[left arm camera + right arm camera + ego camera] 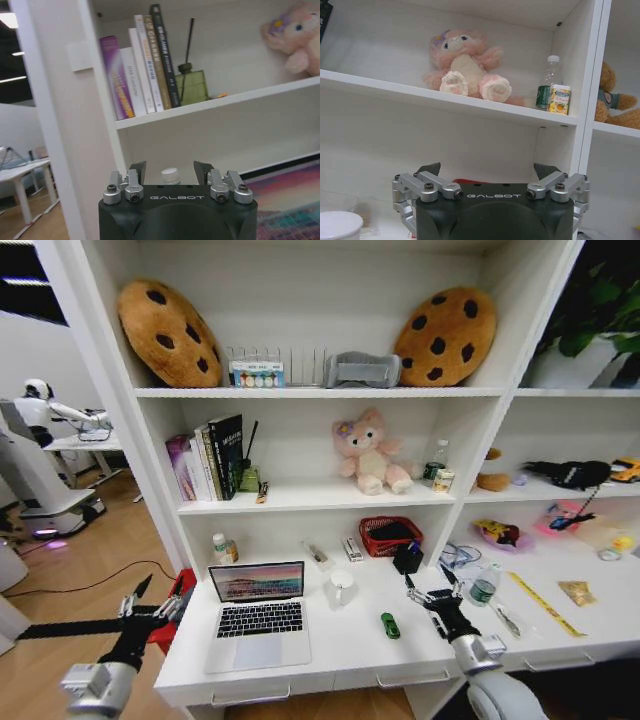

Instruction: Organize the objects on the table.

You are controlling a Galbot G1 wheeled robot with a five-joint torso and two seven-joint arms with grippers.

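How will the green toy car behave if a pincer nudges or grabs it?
The green toy car sits alone on the table, on what look like wheels, so a nudge would probably send it rolling. It looks small and light, so it may skid or pop free between the fingers. The right pincer is nearest and open.

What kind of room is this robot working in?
Probably an office or lab staged as a home study: a white desk with an open laptop, shelved books, and another robot behind.

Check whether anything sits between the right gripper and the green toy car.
Nothing visible does. The right gripper, fingers open, hovers above the white desk, and the green toy car lies just to its left on bare desk surface.
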